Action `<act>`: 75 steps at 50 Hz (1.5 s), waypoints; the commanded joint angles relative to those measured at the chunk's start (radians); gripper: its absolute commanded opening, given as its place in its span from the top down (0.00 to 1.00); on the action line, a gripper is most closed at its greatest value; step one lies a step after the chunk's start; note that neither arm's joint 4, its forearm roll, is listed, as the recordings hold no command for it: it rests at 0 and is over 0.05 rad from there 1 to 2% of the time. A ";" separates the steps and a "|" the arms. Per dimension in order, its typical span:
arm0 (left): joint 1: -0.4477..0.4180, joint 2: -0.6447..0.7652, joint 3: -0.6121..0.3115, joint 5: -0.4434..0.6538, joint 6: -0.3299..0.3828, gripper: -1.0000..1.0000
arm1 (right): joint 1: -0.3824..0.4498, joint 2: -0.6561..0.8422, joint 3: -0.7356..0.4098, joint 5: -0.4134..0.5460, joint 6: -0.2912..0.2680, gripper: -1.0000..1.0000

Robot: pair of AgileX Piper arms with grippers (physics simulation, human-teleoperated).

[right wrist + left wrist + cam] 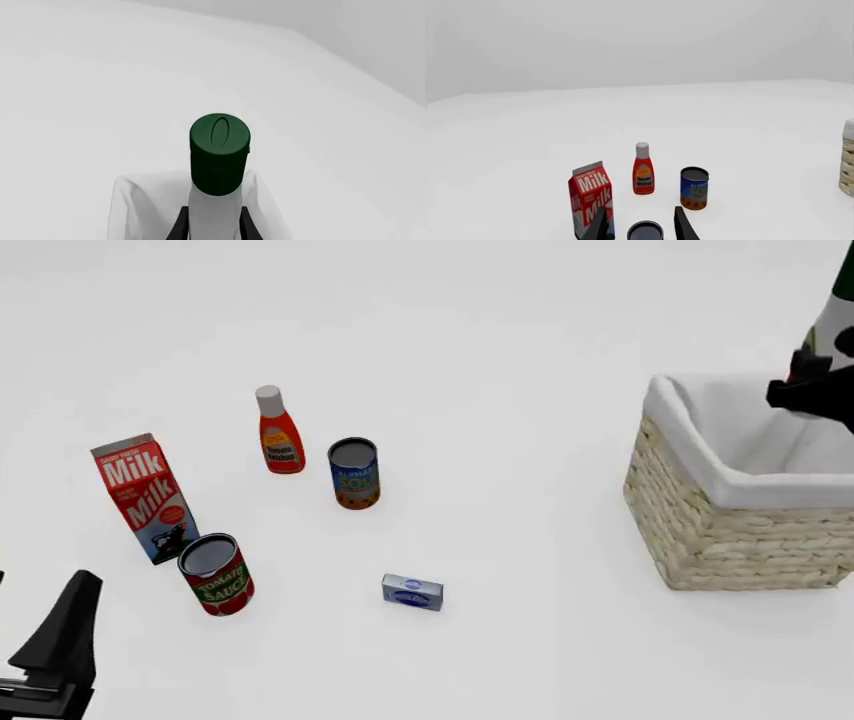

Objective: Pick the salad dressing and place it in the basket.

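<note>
right gripper: clamped on the bottle, well below its cap
bottle: held above the basket
left gripper: fingers apart, empty
risk: releasing off-centre, bottle clips basket rim, topples out

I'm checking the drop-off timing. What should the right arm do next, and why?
Probably lower a little, then release. The right gripper is shut on the salad dressing, held above the basket; its white liner shows below the bottle, so it looks lined up.

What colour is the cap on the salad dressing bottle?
Dark green. The salad dressing's cap shows best in the right wrist view.
</note>
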 commanded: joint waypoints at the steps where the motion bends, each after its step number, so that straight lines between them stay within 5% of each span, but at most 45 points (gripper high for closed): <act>1: -0.006 0.000 0.000 -0.002 0.002 0.00 | -0.024 0.032 -0.011 0.002 0.009 1.00; 75: 0.006 0.000 0.000 0.004 0.015 0.00 | -0.021 0.285 -0.115 -0.002 0.026 1.00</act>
